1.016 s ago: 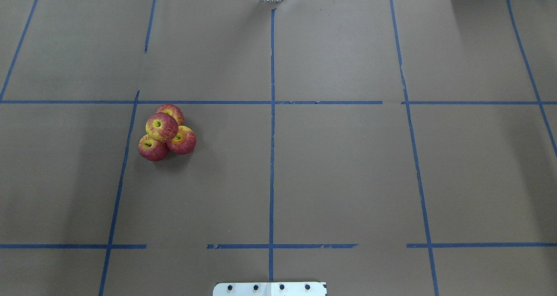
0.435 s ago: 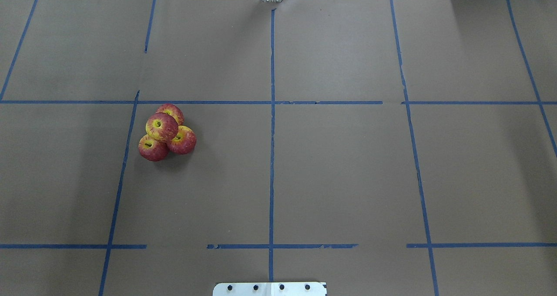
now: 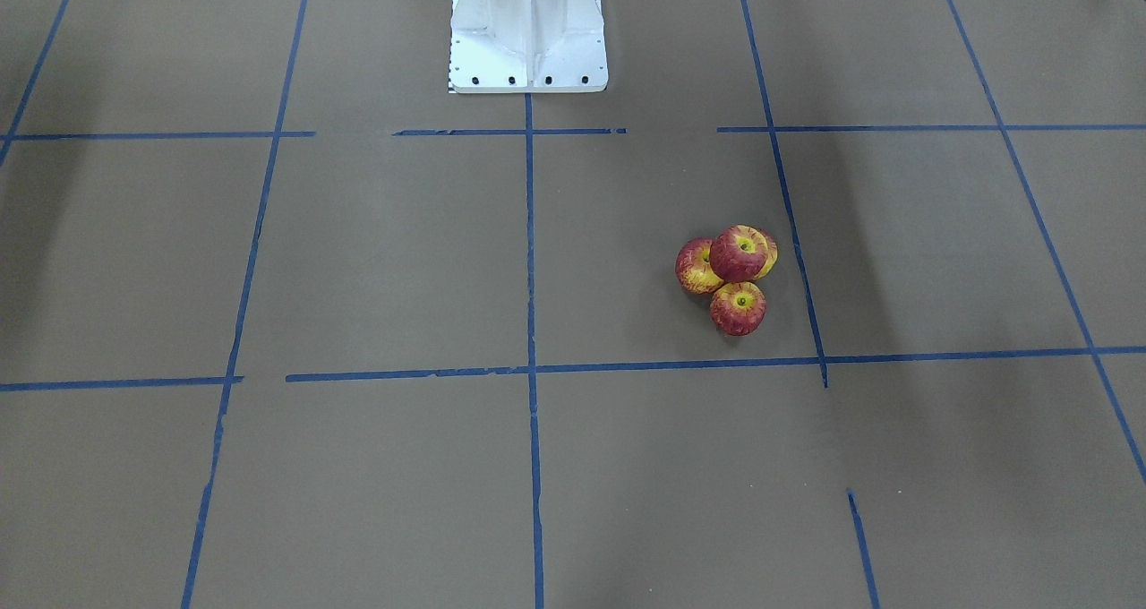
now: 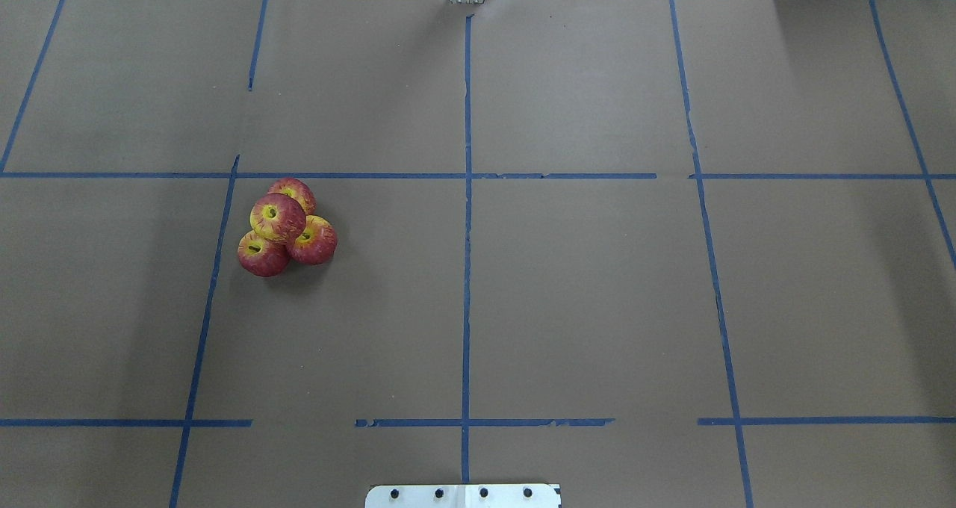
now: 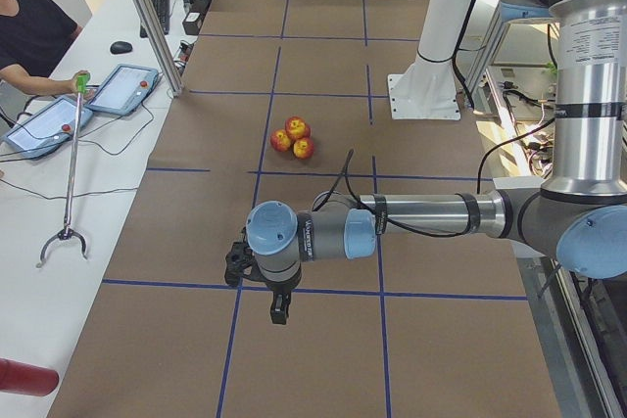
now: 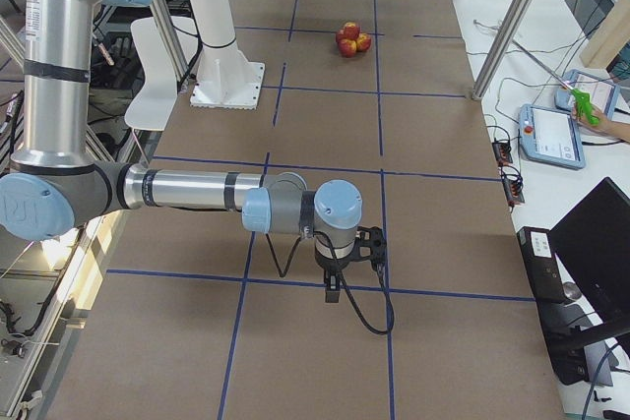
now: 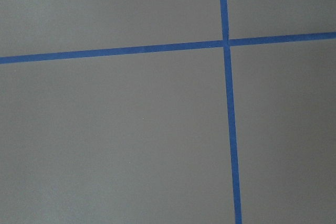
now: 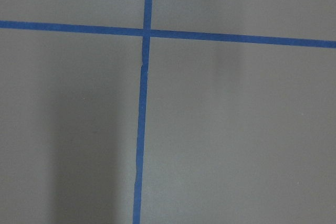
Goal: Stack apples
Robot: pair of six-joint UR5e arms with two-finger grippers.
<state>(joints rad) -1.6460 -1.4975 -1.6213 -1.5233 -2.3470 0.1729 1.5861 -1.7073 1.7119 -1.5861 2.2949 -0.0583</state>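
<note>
Four toy apples form a small pile on the brown table. One apple (image 4: pixel 278 217) rests on top of three others (image 4: pixel 261 255) (image 4: pixel 315 243) (image 4: pixel 299 189). The pile also shows in the front view (image 3: pixel 739 253), the left side view (image 5: pixel 294 134) and the right side view (image 6: pixel 351 38). My left gripper (image 5: pixel 279 312) hangs over the table's left end, far from the pile. My right gripper (image 6: pixel 335 292) hangs over the right end. Both show only in the side views, so I cannot tell whether they are open or shut. Both wrist views show only paper and tape.
Blue tape lines (image 4: pixel 467 194) divide the brown paper into squares. The white robot pedestal (image 3: pixel 528 45) stands at the table's robot side. An operator holds a reach-grabber (image 5: pixel 67 183) beside tablets (image 5: pixel 122 88) on the side bench.
</note>
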